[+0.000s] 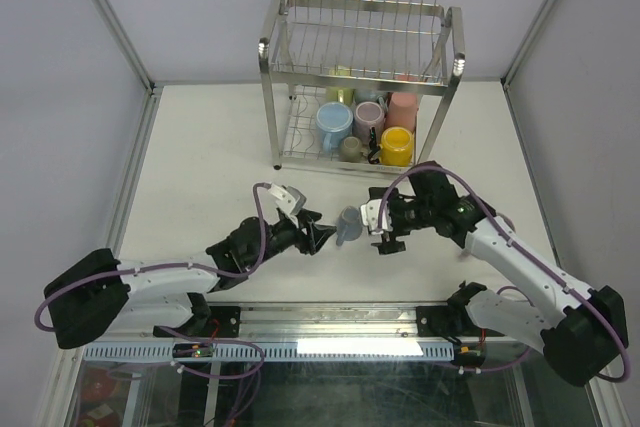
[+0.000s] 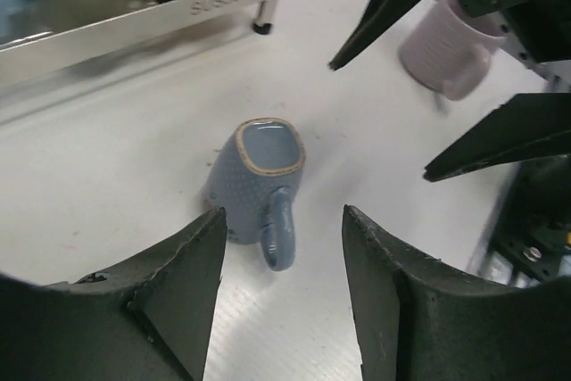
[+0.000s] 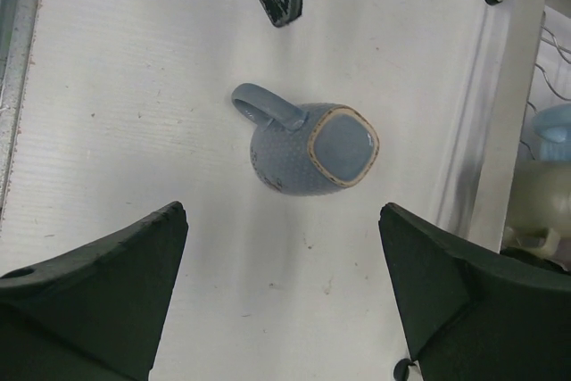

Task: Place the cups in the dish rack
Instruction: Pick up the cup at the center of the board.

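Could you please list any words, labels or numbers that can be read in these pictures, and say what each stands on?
"SUS304": on the lower front bar of the dish rack, seen in the left wrist view.
No other text can be read; the grey-blue mug lying on the table bears no lettering.

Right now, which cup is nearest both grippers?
The grey-blue cup, on the table between the left gripper and right gripper, held by neither. The others sit in the dish rack or farther off.

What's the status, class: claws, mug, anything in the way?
Left claw open, right claw open. Grey-blue mug on table between them, ungripped. Nothing between mug and dish rack.
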`<state>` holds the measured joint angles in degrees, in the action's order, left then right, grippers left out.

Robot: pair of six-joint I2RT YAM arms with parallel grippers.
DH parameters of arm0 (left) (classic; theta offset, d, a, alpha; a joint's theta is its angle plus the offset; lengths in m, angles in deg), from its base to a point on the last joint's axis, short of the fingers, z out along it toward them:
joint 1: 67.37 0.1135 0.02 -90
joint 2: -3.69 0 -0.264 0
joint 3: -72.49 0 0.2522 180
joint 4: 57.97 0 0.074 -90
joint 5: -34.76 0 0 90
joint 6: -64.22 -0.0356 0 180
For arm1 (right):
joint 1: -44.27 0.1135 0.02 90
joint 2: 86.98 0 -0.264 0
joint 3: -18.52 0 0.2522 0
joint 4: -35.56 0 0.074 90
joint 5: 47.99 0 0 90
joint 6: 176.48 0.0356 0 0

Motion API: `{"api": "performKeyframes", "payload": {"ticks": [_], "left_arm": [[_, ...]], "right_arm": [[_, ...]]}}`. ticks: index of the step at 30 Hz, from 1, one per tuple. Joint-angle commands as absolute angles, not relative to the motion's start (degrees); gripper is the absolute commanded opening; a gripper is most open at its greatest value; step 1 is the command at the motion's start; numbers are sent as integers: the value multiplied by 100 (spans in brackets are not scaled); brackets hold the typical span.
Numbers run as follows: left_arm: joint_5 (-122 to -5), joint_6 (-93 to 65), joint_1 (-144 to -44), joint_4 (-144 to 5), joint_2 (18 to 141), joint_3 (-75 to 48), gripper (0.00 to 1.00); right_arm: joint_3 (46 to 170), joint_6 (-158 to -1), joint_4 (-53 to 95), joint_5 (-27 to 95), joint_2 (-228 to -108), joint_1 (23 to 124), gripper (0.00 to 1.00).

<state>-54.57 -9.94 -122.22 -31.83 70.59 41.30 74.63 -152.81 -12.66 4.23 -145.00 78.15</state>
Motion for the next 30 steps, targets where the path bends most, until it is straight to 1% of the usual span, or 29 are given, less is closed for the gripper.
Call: {"api": "performKeyframes", "payload": {"ticks": [1,4,8,15,19,21,23,27,30], "left_arm": [[-2956,-1358,-12747,-4336,6670,3977,53],[-2305,-1346,-13311,-4515,6816,3808,53],[-1936,-1220,-13834,-4741,7497,3333,54],[-1759,-1031,-13991,-5029,8473,2563,56],[-1727,-894,-13990,-5072,9000,2291,54],[-1797,-838,-13996,-5034,9195,2182,52],[-1812,-783,-13989,-5089,9368,2083,47],[-1757,-702,-13997,-5125,9558,2023,35],[-1705,-738,-13986,-5101,9597,2021,20]], "right_arm": [[7901,-14821,-1279,481,-14479,7606,91],[7991,-14585,-1253,525,-14458,7375,91],[8033,-14416,-1196,626,-14438,7173,91],[8009,-14351,-1113,762,-14424,7117,91],[7981,-14358,-1079,790,-14411,7103,91],[7974,-14352,-1074,805,-14411,7098,91],[7974,-14348,-1072,808,-14403,7099,91],[7974,-14352,-1072,803,-14391,7091,91],[7965,-14353,-1071,800,-14389,7093,91]]}}
